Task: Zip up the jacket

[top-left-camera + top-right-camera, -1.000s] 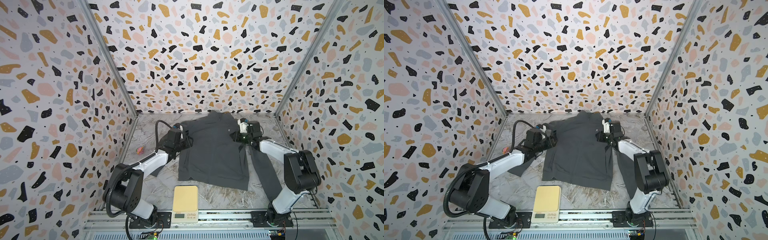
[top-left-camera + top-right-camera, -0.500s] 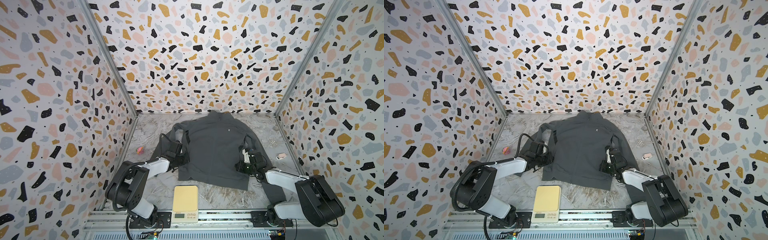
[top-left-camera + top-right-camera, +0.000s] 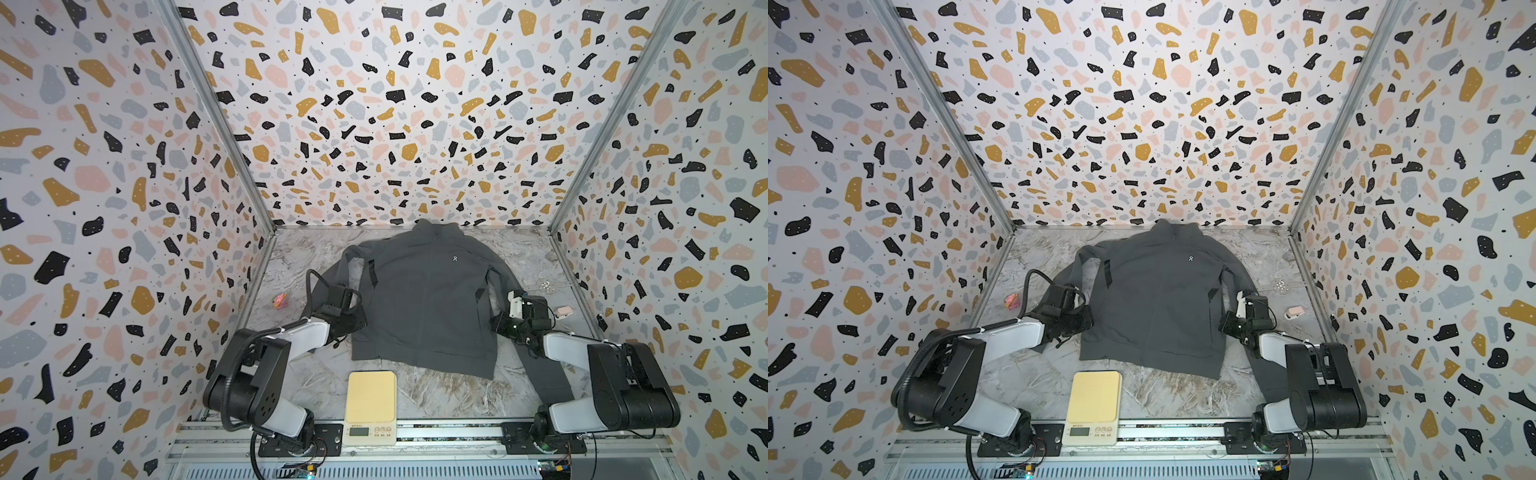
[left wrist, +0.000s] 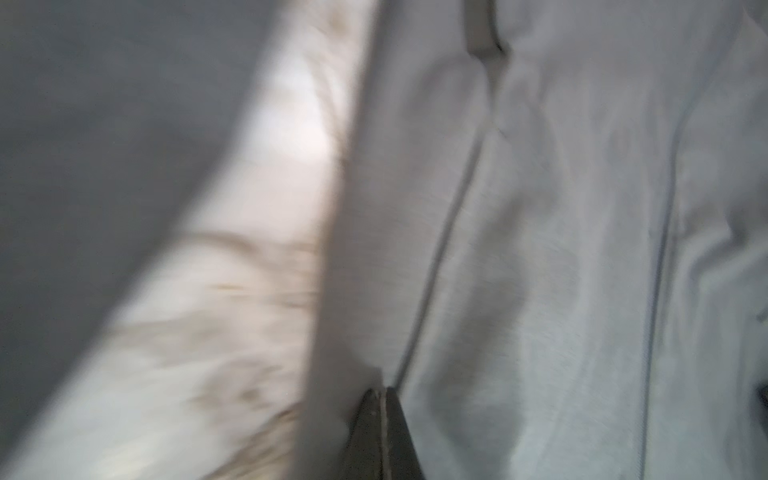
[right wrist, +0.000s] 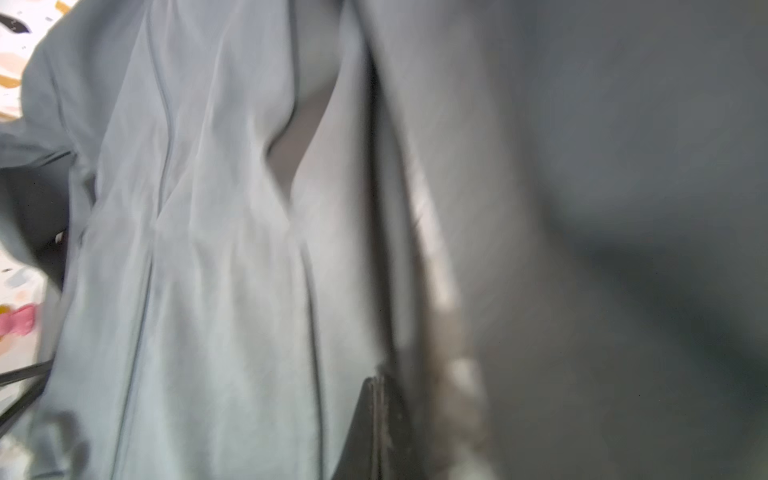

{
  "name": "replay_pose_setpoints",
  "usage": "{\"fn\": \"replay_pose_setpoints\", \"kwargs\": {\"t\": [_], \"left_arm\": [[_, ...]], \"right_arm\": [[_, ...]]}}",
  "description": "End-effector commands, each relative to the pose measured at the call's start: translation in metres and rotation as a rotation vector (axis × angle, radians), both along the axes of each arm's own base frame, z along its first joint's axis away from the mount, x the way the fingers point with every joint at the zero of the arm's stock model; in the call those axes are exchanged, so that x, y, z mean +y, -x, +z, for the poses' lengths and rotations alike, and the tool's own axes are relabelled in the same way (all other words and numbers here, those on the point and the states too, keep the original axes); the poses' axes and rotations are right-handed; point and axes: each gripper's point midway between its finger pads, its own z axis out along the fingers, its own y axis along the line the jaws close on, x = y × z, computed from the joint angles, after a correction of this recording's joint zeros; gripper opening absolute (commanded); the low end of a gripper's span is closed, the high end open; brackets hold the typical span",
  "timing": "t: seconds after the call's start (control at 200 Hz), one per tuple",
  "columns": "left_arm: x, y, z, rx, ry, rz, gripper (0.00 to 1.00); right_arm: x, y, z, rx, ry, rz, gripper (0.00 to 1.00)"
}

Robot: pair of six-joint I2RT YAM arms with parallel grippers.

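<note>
- This is a robot test cell in a lab, not a lived-in room. Three walls (image 3: 374, 104) papered in one speckled terrazzo print box in a small table (image 3: 457, 399) with a marble-look top.
- Bare metal posts (image 3: 216, 120) frame the corners where the walls meet.
- The left arm (image 3: 299, 332) and the right arm (image 3: 569, 349), both robot arms, stand on a metal rail (image 3: 449, 428) along the front edge.
- A black cable (image 3: 308, 286) loops off the left arm, and small circuit boards (image 3: 305, 475) show below the rail.
- A digital scale (image 3: 370, 399) sits at the front between the two arm bases.
- A jacket (image 3: 424, 307) lies spread flat between the arms.
</note>
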Motion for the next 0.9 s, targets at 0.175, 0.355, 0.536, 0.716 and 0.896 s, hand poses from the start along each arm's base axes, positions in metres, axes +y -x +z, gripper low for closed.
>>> {"fn": "replay_pose_setpoints", "kwargs": {"t": [0.175,0.355,0.536,0.716,0.896], "left_arm": [[0.063,0.002,0.097,-0.303,-0.199,0.157,0.68],[0.127,0.035,0.129,-0.495,-0.397,0.422,0.78],[0.166,0.070,0.133,-0.684,-0.506,0.602,0.81],[0.165,0.085,0.141,-0.948,-0.467,0.605,0.83],[0.174,0.096,0.119,-0.996,-0.459,0.674,0.96]], "right_arm": [[-0.005,-0.015,0.083,-0.200,0.144,0.056,0.46],[-0.043,-0.004,0.115,-0.434,0.356,-0.074,0.59],[-0.063,0.025,0.135,-0.789,0.469,-0.179,0.99],[-0.068,0.021,0.126,-0.833,0.531,-0.184,0.99],[-0.053,0.000,0.108,-0.808,0.540,-0.084,0.99]]}}
